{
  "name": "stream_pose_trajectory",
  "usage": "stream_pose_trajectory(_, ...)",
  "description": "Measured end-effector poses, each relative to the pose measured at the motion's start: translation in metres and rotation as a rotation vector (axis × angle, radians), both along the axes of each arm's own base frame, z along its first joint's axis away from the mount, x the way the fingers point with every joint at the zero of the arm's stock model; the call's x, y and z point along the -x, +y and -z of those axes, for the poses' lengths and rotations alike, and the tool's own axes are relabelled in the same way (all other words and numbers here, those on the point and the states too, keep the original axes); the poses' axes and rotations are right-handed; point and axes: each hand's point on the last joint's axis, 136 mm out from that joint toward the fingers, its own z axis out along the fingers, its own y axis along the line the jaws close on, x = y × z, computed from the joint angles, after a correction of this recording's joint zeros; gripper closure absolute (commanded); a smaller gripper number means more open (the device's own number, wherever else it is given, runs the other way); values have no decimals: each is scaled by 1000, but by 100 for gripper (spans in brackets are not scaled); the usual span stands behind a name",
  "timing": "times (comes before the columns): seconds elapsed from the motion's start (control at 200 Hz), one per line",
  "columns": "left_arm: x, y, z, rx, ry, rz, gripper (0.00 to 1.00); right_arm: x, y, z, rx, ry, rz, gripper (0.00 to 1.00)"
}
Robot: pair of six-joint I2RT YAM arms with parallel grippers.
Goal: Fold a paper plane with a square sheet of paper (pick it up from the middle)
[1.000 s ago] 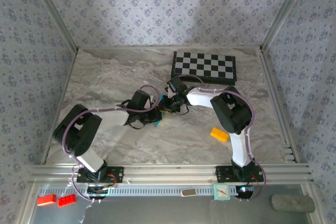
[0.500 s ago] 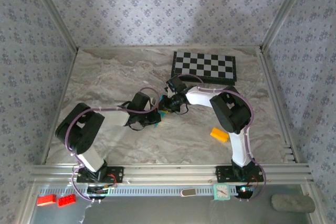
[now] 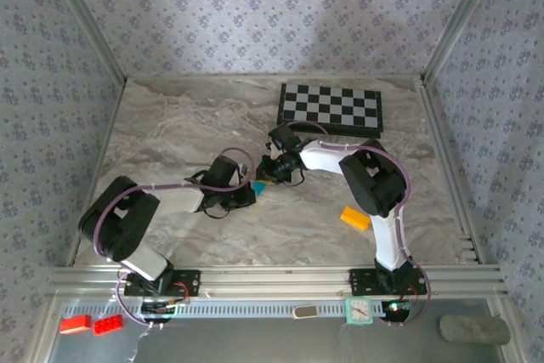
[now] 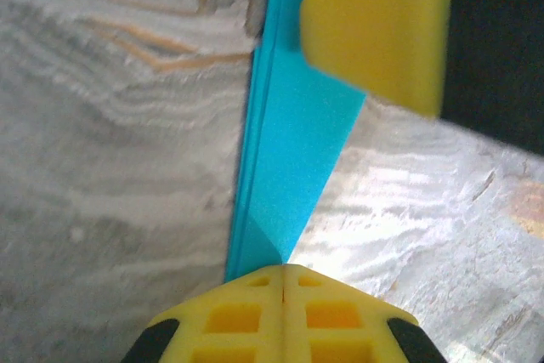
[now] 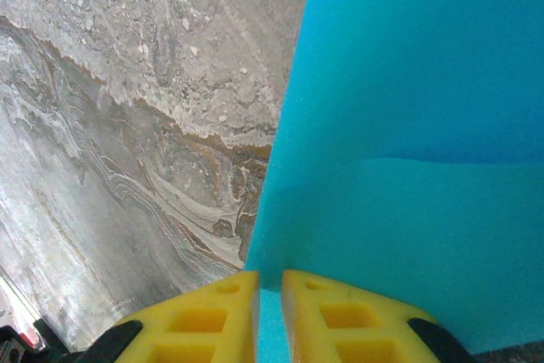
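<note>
The cyan-blue paper (image 3: 257,186) is folded narrow and lies between both grippers at mid-table. In the left wrist view it is a long pointed strip (image 4: 293,150) with layered edges on its left, running up from my left gripper (image 4: 283,271), whose yellow fingers are pressed together on its tip. One yellow finger of the right gripper (image 4: 382,23) crosses its far end. In the right wrist view the paper (image 5: 408,125) is a broad creased sheet, with my right gripper's parted fingers at its lower edge. From above, the left gripper (image 3: 248,193) and right gripper (image 3: 265,178) nearly touch.
A chessboard (image 3: 331,108) lies at the back right. A small yellow-orange block (image 3: 355,218) sits by the right arm's base link. Metal frame posts and patterned walls close in the marble table (image 3: 170,125). Red bricks (image 3: 89,324) lie below the front rail.
The left arm's elbow has swung down and to the left, and its wrist has shifted slightly towards the near edge with the paper. The right arm has hardly moved.
</note>
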Motion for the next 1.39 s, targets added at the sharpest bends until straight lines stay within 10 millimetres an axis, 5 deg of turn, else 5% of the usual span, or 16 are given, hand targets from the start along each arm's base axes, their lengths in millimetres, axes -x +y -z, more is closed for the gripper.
stream_pose_trajectory(0.365,32,21,-6,-39,59,7,100,1,1,0,-4,2,-2,81)
stream_pose_trajectory(0.655,-3,3,-42,55,-49,-41,100,1,2,-1,-19,12,5,81)
stream_pose_trajectory(1.004,-19,-1,-2,-14,17,-81,100,1,3,-2,-25,12,9,81)
stream_pose_trajectory(1.244,-20,1,0,-31,13,-95,100,-1,3,-9,-28,-16,2,81)
stream_pose_trajectory(1.394,-20,1,0,-32,17,-109,100,-7,-1,-33,-30,-103,-8,81)
